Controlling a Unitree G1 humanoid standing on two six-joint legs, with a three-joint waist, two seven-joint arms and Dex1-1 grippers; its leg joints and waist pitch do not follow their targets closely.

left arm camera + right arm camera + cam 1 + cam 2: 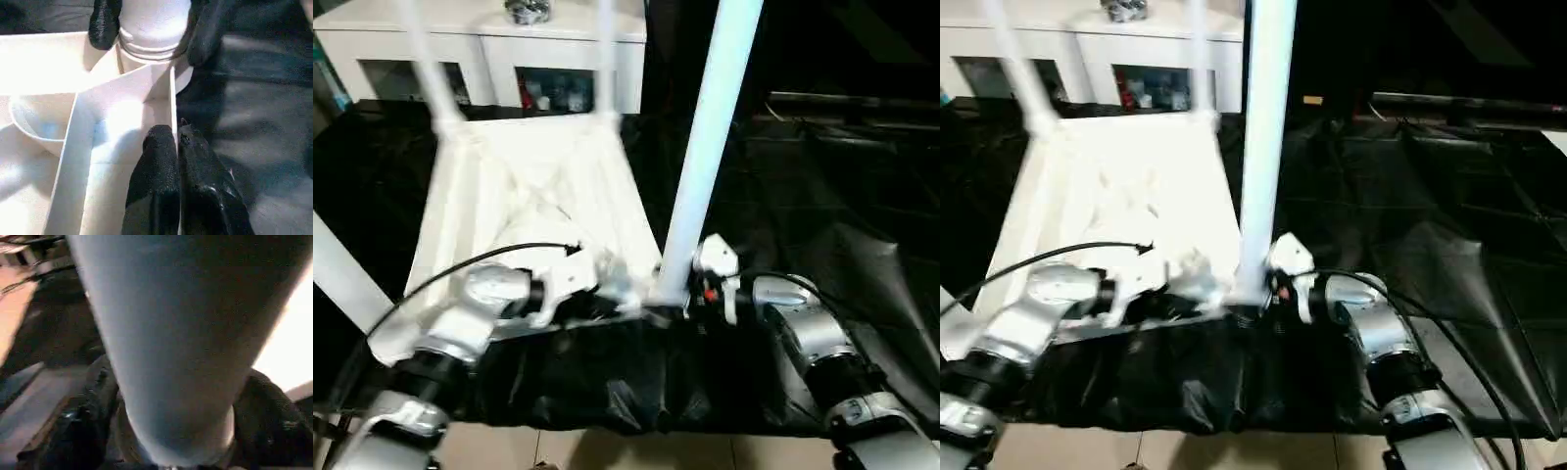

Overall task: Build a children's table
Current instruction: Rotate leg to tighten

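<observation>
The children's table lies upside down, its ribbed white underside [524,186] facing up on black cloth. Two legs [431,69] rise at its far corners, and another leg [342,269] crosses the near left. A long white leg [710,127] stands upright in the near right corner. My right gripper [690,294] holds this leg at its base, one black finger [93,416] on each side. My left gripper [177,137] is shut on the thin white edge wall [172,98] just beside that corner.
A white glass-doored cabinet [489,49] stands behind the table. Black cloth [803,176] covers the work surface out to the right. A black cable [460,264] arches over my left forearm. Tiled floor [607,450] shows below the near edge.
</observation>
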